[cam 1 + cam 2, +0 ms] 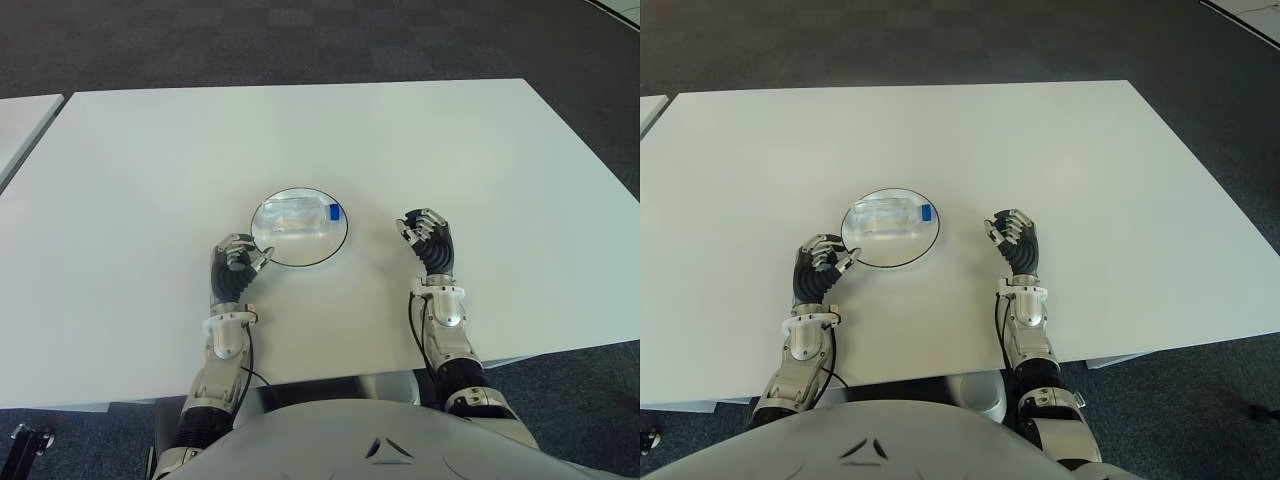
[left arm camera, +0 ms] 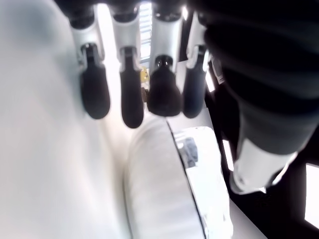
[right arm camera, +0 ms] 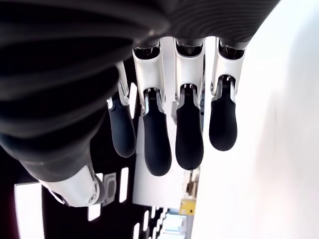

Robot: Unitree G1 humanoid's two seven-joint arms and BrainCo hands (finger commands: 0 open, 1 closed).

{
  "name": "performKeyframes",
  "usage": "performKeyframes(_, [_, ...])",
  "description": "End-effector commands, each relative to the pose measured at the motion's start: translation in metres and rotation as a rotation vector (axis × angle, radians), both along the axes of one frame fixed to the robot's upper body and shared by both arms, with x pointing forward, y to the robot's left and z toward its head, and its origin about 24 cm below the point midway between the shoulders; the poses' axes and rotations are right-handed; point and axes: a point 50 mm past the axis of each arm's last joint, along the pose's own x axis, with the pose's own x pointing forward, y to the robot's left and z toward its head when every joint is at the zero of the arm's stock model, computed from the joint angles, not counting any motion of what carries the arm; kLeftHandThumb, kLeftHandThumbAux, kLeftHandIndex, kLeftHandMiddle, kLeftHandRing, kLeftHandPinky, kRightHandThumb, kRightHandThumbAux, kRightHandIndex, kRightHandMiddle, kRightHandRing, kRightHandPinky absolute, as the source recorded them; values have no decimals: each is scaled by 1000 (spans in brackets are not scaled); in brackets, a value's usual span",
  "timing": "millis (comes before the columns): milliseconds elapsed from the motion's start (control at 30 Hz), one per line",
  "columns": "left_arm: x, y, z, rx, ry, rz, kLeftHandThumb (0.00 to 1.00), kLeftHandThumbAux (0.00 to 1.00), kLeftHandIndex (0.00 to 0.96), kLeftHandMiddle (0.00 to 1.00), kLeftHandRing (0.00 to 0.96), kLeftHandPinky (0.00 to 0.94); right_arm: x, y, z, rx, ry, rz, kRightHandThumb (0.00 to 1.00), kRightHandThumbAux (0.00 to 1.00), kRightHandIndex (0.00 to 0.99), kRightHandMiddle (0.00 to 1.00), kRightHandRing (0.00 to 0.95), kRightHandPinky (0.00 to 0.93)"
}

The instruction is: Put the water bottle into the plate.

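Observation:
The clear water bottle (image 1: 300, 218) with a blue cap lies on its side inside the round white plate (image 1: 305, 254), cap toward the right. My left hand (image 1: 238, 262) sits at the plate's near-left rim with fingers loosely bent, nothing in them. The left wrist view shows those fingertips (image 2: 132, 97) hanging over the plate's edge (image 2: 149, 194), and the bottle (image 2: 195, 152) beyond. My right hand (image 1: 428, 238) shows to the right of the plate, apart from it. Its fingers (image 3: 157, 139) are relaxed and hold nothing.
The white table (image 1: 450, 150) spreads wide around the plate. Its front edge runs just behind my wrists. A second white table's corner (image 1: 20, 120) shows at the far left, with dark carpet (image 1: 300, 40) beyond.

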Motion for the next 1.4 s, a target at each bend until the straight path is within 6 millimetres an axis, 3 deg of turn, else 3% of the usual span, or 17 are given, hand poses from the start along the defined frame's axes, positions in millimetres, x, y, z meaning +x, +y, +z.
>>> performKeyframes(33, [-13,-9,-9,-30,48,24,705,716,438,813,815,827,-11,-8,-4,-23,63,-10,705,727,432,590,591,584])
performKeyframes(300, [-21,-11,-17,-31,54,36,708,715,438,827,832,842,-18,-14,2,-47,90,4,705,727,432,591,591,578])
performKeyframes(633, [-30,-10,-16,-43,53,16,709,715,438,825,831,835,-5,2,7,-50,83,19,705,727,431,596,588,557])
performKeyframes(1033, [-32,8,-14,-43,65,17,708,716,437,795,803,797,-2,20,13,-67,73,78,707,728,432,595,594,550])
performKeyframes(1400, [-30,19,-13,-55,69,38,706,718,436,776,783,787,-4,21,11,-83,78,90,707,727,433,594,594,534])
